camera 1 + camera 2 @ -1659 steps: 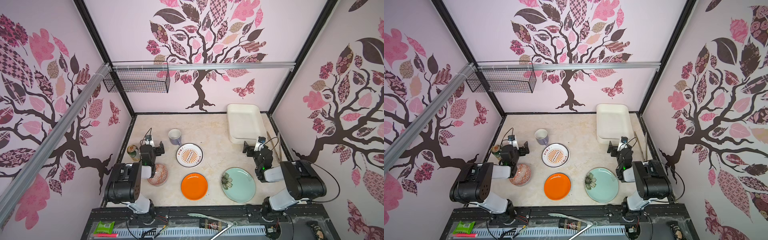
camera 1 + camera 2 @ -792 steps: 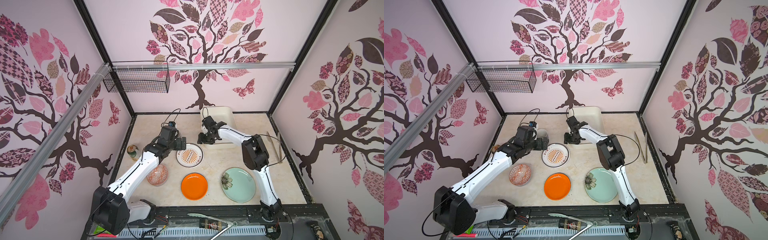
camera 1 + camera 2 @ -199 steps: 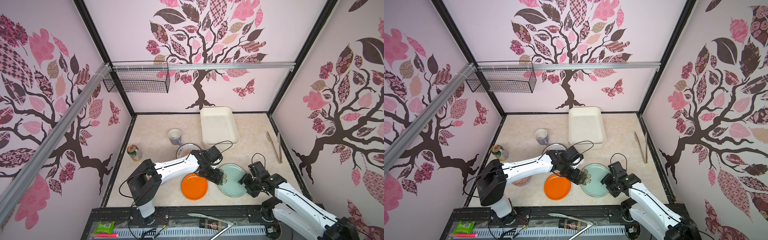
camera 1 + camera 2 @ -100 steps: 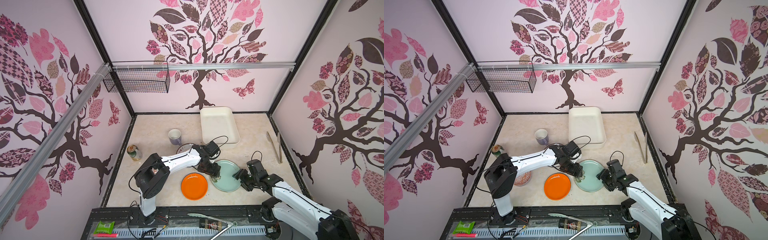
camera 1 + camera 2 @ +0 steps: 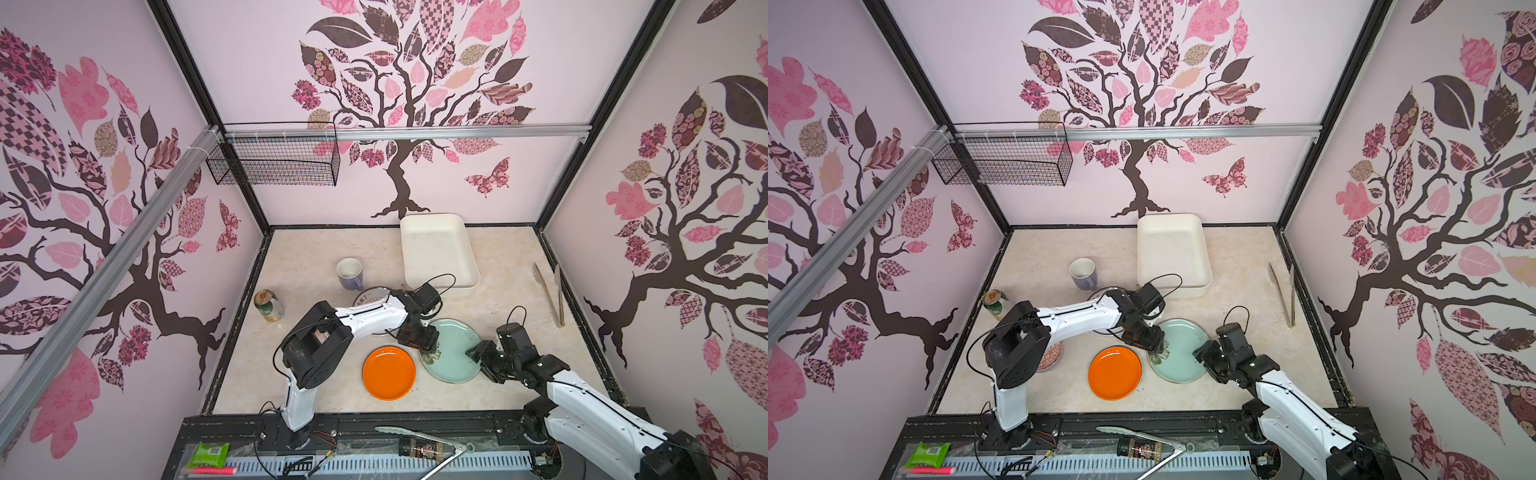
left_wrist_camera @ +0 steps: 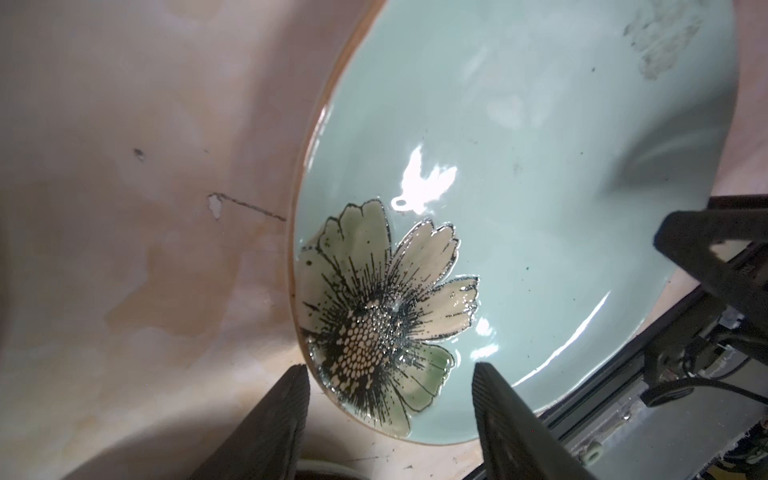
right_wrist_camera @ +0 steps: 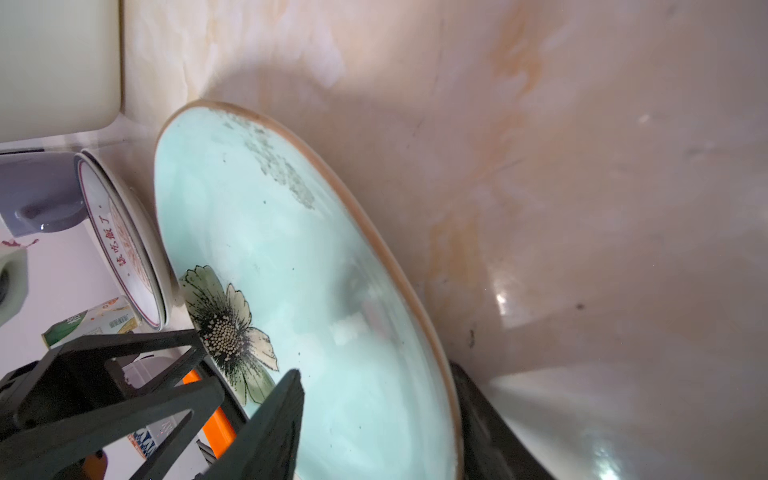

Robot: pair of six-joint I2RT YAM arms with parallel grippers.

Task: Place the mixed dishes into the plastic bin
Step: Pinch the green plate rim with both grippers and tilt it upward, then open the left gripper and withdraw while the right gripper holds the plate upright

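Item 1: mint-green flowered plate, flat on table, near but outside plastic bin | left gripper: jaws apart, straddling flower-side rim | right gripper: flanks opposite rim, grip cannot be told | purpose, likely: 2-sided edge lift.

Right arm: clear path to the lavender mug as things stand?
Probably not. The right gripper straddles the rim of the mint-green plate, and the left arm lies stretched between it and the lavender mug. It would have to reach over that arm.
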